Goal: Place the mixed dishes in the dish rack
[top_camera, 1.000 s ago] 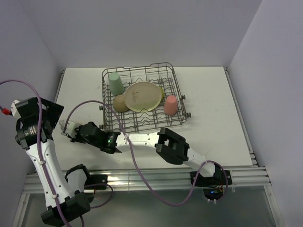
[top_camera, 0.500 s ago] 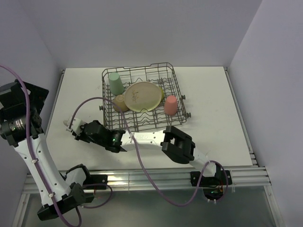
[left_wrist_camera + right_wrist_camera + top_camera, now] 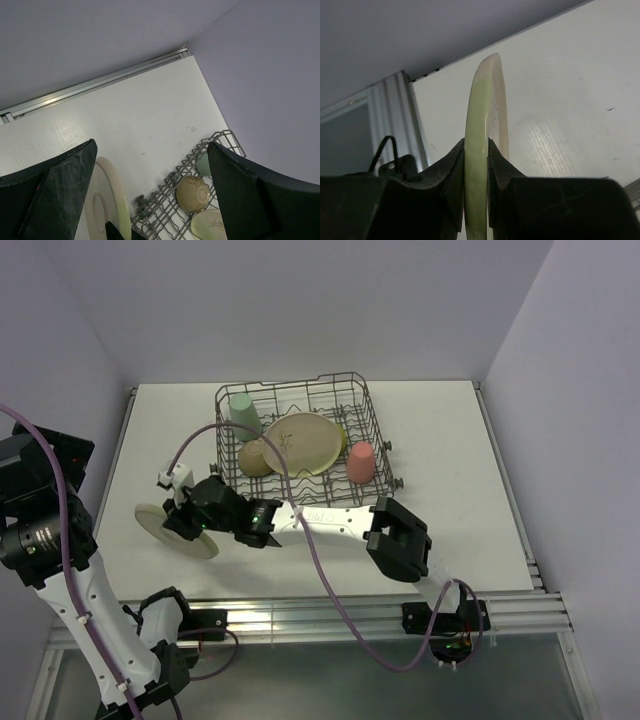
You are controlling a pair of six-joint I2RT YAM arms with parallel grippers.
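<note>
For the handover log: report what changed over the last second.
The right gripper, shut on the cream plate, shifted toward the dish rack and turned the plate broadside to the overhead camera. The left arm pulled away left. Dishes in the rack stayed put.

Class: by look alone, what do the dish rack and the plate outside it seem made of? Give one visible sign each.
Dish rack: probably metal wire, matte grey; thin bent rods. Plate: likely ceramic or hard plastic, smooth cream finish; thick rounded rim, cannot tell which.
</note>
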